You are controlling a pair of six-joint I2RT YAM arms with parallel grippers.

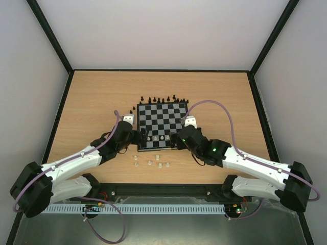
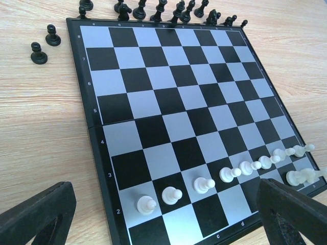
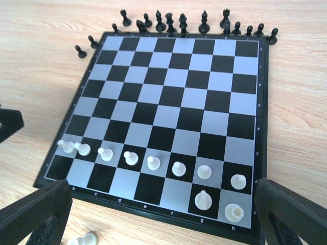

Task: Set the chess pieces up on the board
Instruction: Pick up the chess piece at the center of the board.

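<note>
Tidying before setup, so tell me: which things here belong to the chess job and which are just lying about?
Job: board, white pieces on it, loose white pieces nearby, black pieces off its far edge.
Not the job: table, purple cables.

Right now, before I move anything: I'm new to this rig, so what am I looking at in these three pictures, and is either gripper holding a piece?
These are two robot arms bolted at the near edge of a wooden table, each ending in a two-finger gripper. The overhead picture looks down from behind them. The other two come from cameras on the wrists, so the dark shapes in their bottom corners are that arm's own fingers. The left gripper and right gripper sit near the board's near corners, both open and empty. On the board stands a row of eight white pawns, with two back-row white pieces behind it. The black pieces stand off the board along its far edge. Several loose white pieces lie on the table in front.
</note>
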